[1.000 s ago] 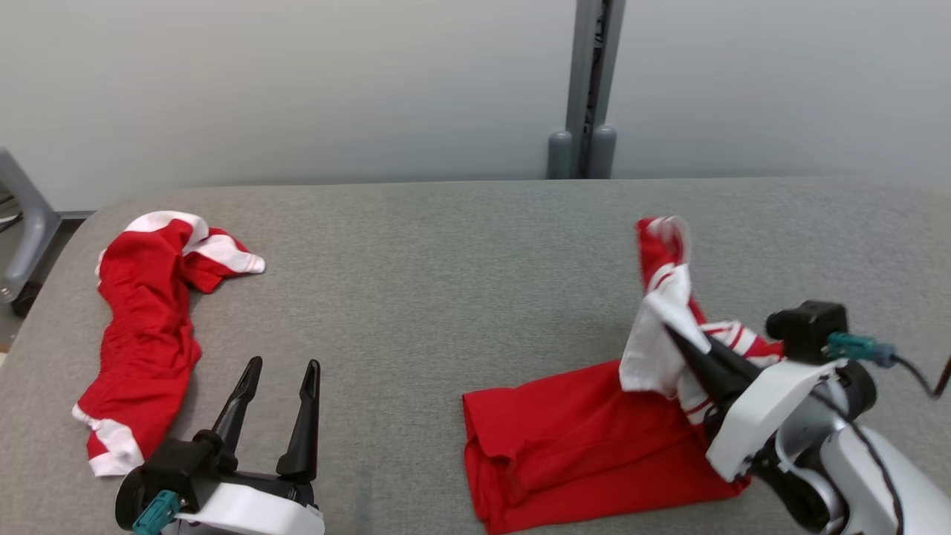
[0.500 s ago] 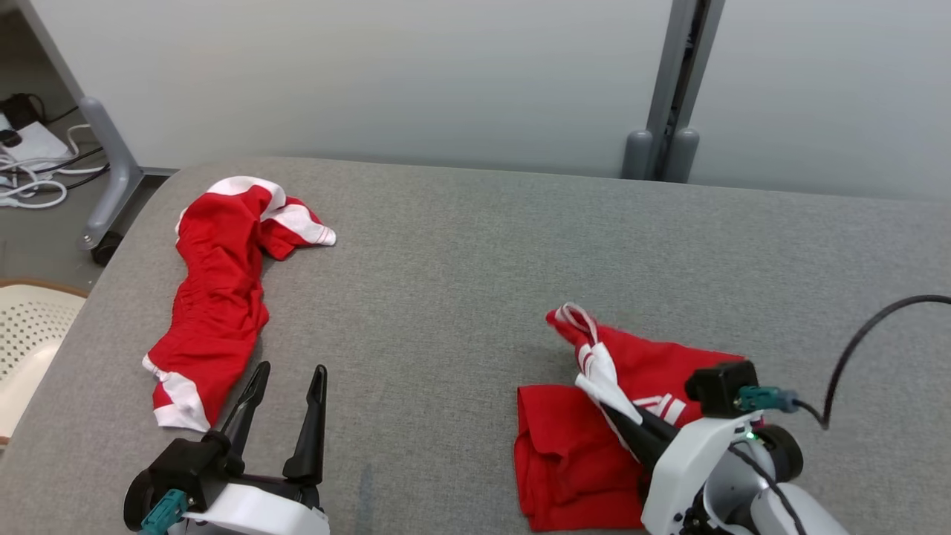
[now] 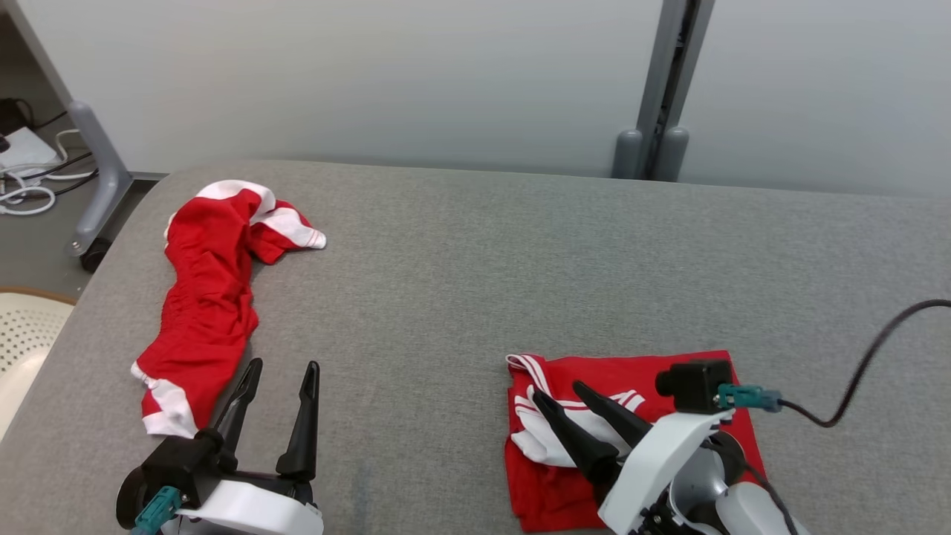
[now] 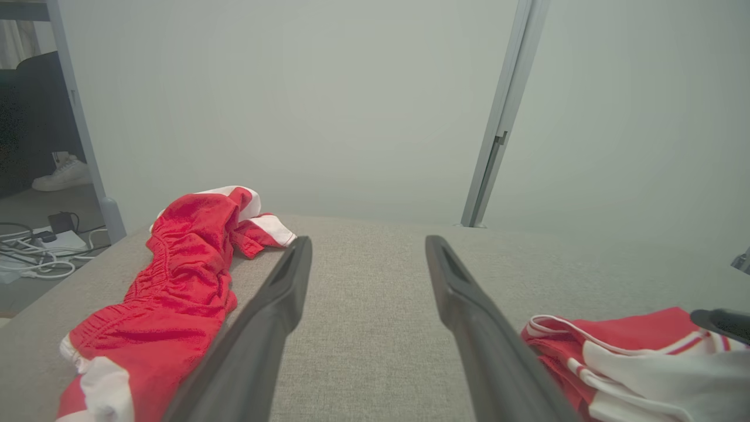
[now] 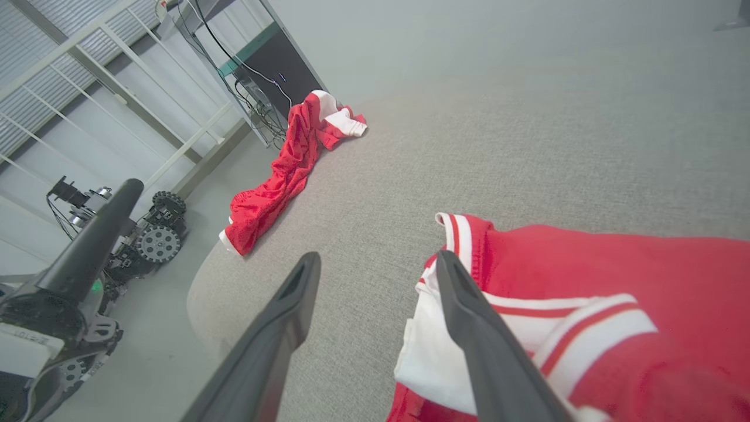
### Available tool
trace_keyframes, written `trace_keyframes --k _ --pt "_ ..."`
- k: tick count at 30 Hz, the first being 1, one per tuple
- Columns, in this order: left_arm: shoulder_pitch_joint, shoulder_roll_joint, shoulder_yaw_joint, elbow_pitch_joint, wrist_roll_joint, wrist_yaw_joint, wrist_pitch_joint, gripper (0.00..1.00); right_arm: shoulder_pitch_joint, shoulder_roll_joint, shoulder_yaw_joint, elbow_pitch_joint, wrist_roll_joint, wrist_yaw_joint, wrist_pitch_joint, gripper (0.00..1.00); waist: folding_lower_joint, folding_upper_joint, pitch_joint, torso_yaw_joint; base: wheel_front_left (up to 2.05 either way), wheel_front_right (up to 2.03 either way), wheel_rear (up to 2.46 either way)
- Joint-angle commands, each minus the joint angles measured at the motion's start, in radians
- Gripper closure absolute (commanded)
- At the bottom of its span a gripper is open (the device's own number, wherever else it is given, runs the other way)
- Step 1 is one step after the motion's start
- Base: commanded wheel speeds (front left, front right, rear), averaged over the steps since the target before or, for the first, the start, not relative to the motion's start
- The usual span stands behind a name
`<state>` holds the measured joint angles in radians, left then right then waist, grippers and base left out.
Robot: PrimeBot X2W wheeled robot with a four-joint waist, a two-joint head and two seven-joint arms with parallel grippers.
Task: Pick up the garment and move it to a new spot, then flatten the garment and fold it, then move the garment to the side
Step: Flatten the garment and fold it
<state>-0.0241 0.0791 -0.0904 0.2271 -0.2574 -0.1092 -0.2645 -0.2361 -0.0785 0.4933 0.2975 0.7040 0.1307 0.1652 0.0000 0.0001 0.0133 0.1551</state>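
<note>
- Head view: the folded garment (image 3: 624, 369) lies at the lower right of the frame as a rough red rectangle on the grey surface (image 3: 475, 260), with a loose white, striped flap on top at its left end. The right gripper (image 3: 557, 391) stands wide, holding nothing, its fingers lying over that flap. If the arm pulls back low, I judge a finger could catch the flap and drag the fold open.
- Head view, lower left: the left gripper (image 3: 284, 365) is spread wide and empty, just beside the bottom end of a crumpled garment (image 3: 208, 297). A careless sweep to the left could hook that cloth.
- Left wrist view: the left gripper (image 4: 369, 243) points across bare surface (image 4: 363, 328). The crumpled garment (image 4: 176, 293) lies at the left and the folded garment (image 4: 615, 351) at the lower right, well apart.
- Right wrist view: the right gripper (image 5: 378, 258) is open, one finger over the white flap of the folded garment (image 5: 615, 275) and the other over bare surface (image 5: 199, 293). Whether the finger touches the cloth I cannot tell. A pinch on the top layer alone would likely peel the fold apart when the garment is moved aside, and the surface's rounded edge is near at the lower left, so a push that way risks sliding the cloth off.
</note>
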Motion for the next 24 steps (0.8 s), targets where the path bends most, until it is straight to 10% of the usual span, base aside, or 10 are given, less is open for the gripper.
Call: trace_keyframes --k 1,10,24 --pt "0.003 0.002 0.005 -0.004 0.003 -0.001 -0.002 0.0 0.003 -0.008 0.001 -0.045 0.044 0.0 -0.007 0.0 0.0 -0.0001 -0.003 -0.018 0.0 0.0 0.0" --pt "0.012 -0.002 0.013 -0.006 0.001 -0.002 -0.002 0.0 0.045 -0.086 -0.09 -0.298 0.3 0.0 0.027 0.0 0.0 -0.0001 -0.019 -0.084 0.0 0.0 0.0" --pt "0.002 -0.011 0.006 -0.009 0.008 -0.004 -0.002 0.0 0.075 -0.209 -0.282 -0.231 0.147 0.001 0.016 0.0 0.0 -0.0001 -0.023 -0.076 0.0 0.0 0.0"
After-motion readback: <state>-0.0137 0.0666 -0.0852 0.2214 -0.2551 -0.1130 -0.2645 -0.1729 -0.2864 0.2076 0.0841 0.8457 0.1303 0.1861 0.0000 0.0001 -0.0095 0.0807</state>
